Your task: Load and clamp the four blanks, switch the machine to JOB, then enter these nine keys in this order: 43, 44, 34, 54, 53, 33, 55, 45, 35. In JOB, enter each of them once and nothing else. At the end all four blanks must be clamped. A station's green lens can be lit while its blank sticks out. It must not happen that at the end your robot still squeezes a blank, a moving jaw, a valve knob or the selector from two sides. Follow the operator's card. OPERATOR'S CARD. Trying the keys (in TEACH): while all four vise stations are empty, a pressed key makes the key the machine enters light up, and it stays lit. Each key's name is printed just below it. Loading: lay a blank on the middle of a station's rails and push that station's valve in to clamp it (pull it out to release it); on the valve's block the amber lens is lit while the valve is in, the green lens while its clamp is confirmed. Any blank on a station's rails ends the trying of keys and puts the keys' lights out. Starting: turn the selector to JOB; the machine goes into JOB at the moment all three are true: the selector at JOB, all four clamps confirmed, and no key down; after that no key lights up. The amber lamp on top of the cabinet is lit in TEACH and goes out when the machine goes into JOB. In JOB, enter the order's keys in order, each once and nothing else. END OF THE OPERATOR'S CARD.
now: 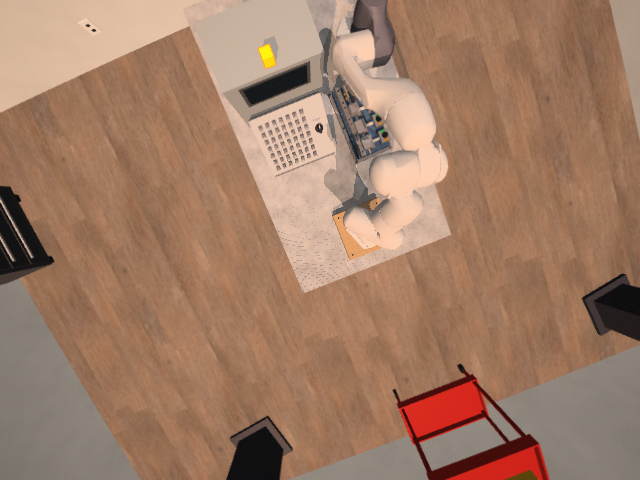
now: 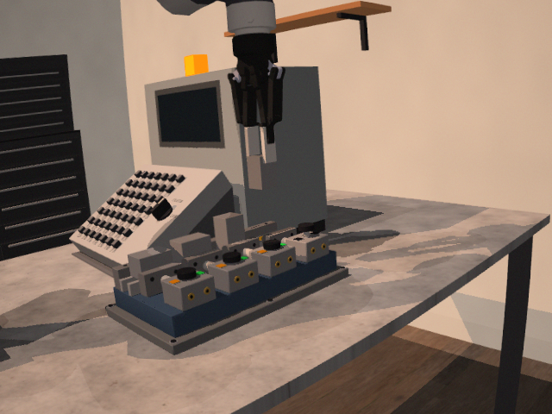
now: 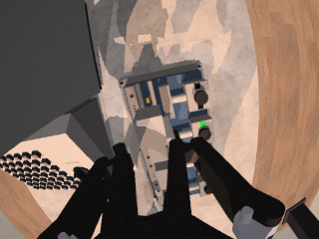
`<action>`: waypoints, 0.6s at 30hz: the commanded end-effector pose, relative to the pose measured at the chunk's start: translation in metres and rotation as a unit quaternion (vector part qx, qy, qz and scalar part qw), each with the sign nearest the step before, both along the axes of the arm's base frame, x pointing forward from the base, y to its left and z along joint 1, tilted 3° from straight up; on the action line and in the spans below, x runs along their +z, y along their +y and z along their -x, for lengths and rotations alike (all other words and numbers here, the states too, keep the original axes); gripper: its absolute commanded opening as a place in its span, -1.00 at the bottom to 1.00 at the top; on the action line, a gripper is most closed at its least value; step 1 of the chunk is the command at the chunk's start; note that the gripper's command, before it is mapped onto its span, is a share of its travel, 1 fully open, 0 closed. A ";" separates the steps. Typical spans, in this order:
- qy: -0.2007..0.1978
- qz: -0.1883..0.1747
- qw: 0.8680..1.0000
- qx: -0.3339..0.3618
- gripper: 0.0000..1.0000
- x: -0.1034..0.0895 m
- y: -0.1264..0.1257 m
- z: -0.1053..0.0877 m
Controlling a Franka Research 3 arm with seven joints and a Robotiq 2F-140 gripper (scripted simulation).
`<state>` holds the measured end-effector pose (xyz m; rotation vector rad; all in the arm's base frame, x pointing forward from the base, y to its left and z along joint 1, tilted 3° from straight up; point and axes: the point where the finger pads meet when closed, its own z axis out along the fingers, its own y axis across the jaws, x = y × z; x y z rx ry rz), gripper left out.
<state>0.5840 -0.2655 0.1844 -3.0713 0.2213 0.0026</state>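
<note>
Pincer clamped on a blank!
The gripper (image 2: 260, 155) (image 3: 151, 129) is parted only by the blank (image 2: 254, 174) (image 3: 151, 128), hanging upright; in the exterior view, the keypad (image 2: 196, 185) sits at eight o'clock.

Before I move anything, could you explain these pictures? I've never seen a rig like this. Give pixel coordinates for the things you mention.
The machine is a white jointed robot arm (image 1: 410, 118) (image 2: 252, 18) with a black two-fingered tool (image 2: 260, 156) (image 3: 151, 129). The top picture looks down from overhead, the exterior one looks from the side, and the wrist one looks past the fingers.

On the mottled grey table (image 1: 305, 206) (image 2: 134, 379) (image 3: 224, 70) stand a tall grey cabinet (image 1: 248, 31) (image 2: 285, 178) (image 3: 40, 50) with its amber lamp (image 1: 266, 55) (image 2: 196, 65) lit, a sloped white key panel (image 1: 325, 144) (image 2: 204, 178) (image 3: 60, 144) with black keys, and a long blue vise base (image 1: 382, 146) (image 2: 231, 303) (image 3: 179, 115) carrying four stations. A flat wooden board (image 1: 341, 233) lies partly under the arm.

The tool is shut on a grey rectangular blank (image 2: 254, 173) (image 3: 152, 136), held above the table.
</note>
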 end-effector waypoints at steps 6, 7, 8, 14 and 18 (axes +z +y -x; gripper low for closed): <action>0.000 0.002 1.000 -0.002 -1.00 -0.001 -0.001 -0.001; 0.000 0.002 1.000 -0.002 -1.00 -0.001 -0.001 -0.001; 0.000 0.002 1.000 -0.002 -1.00 -0.002 -0.001 -0.001; 0.000 0.002 1.000 -0.002 -1.00 -0.004 0.000 -0.001; 0.000 0.002 1.000 -0.002 -1.00 -0.008 0.000 -0.001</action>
